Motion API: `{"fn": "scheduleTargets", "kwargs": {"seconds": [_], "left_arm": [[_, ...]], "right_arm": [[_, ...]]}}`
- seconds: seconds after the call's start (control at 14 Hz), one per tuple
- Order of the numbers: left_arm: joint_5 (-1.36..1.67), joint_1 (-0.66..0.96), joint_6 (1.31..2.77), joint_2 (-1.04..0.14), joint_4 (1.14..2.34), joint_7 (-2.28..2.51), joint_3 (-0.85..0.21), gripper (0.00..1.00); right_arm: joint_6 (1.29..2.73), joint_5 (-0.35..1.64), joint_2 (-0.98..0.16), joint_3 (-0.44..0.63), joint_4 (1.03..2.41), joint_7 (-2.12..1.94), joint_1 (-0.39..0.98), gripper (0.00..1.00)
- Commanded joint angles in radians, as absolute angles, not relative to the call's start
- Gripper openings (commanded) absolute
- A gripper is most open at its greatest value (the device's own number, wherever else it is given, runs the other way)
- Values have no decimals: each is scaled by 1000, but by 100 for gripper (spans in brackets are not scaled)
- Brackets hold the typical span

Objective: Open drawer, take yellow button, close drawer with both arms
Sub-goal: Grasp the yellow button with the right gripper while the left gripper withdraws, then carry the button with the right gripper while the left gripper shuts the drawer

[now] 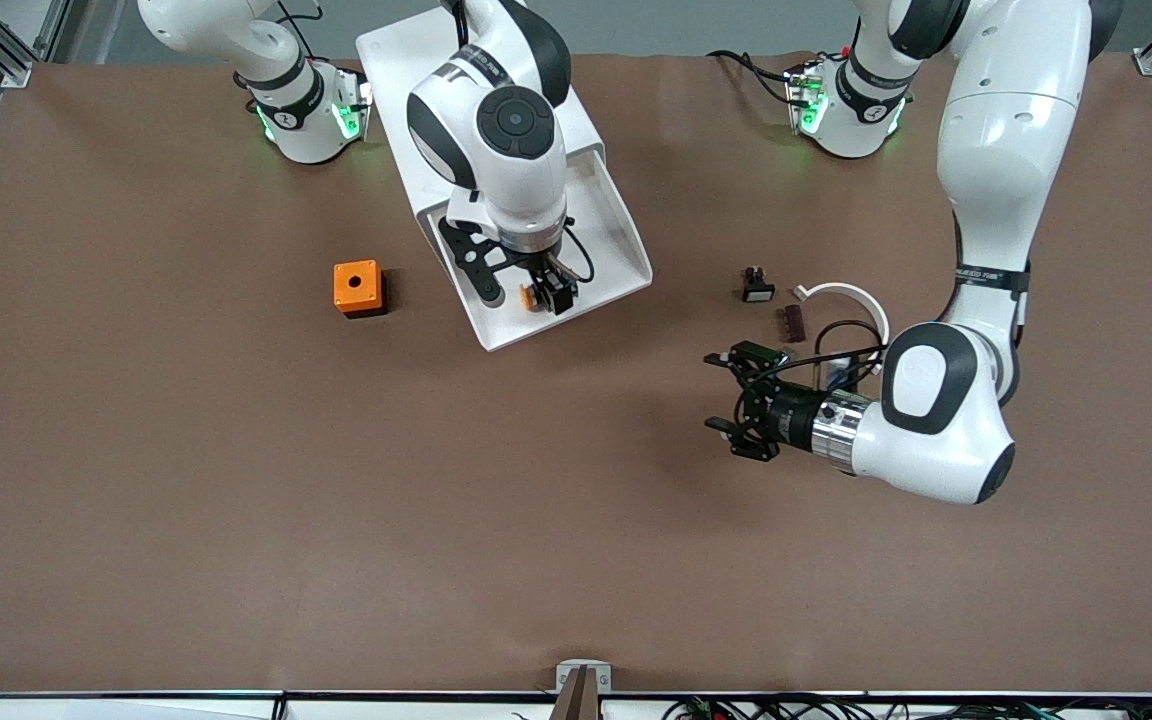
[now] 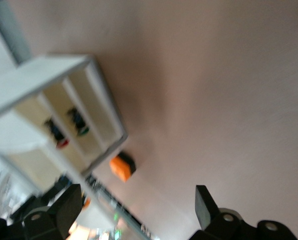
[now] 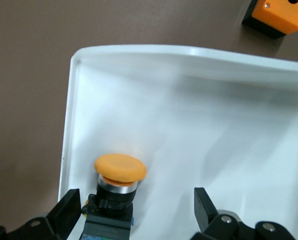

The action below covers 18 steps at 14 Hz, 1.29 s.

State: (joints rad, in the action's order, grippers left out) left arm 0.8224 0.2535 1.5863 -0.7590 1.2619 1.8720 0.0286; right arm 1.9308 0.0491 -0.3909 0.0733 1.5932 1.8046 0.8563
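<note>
here the drawer (image 1: 576, 250) stands pulled out of the cabinet (image 1: 456, 70) in the upper middle of the front view, its white tray open to the camera. the button (image 3: 117, 192) lies in the tray's corner nearest the front camera, just beside the side wall, orange cap showing and black body under it. the right gripper (image 1: 541, 292) hangs inside the tray with its fingers spread, one on each side of the button, not yet pinching it. the left gripper (image 1: 739, 402) moves high over bare table in the right middle of the front view, fingers spread wide and holding nothing.

the button looks light, hard and stiff, so it should not deform under a pinch. the rounded cap looks smooth and likely to slip; the better hold is probably across the black body below the cap. the near wall leaves little room for one finger. the orange cube (image 1: 357, 288) sits on the table beside the drawer.
</note>
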Motion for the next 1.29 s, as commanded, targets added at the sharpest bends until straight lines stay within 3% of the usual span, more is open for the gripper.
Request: {"fn": "scheduleTargets", "kwargs": {"seconds": [0.0,0.5,0.57,0.64,0.71,0.79,1.21], "left_arm": [[657,262,1578,-736,1264,1778,34,100],[338,297,1551,-641,1267,1386,14,100],[307,308,1551,-637,1266,1327,12,100],[296,322,1552,-631,1266,1278,12,100],[285,328,1552,-624,1267,1244,14,100],[247,334,1558,-621,1267,1197,12,100],[170,457,1635,-623,1273,1043,15,100]], "right_arm": [[1914,35,-397,84,1562,1842,867,100],[1917,38,-439,83,1534,1901,891,100],[1919,38,-440,83,1532,1901,896,90],[1919,44,-442,83,1532,1901,896,61],[1917,49,-442,83,1528,1901,896,10],[1916,52,-442,83,1525,1901,896,0],[1838,72,-431,83,1436,1753,815,0]]}}
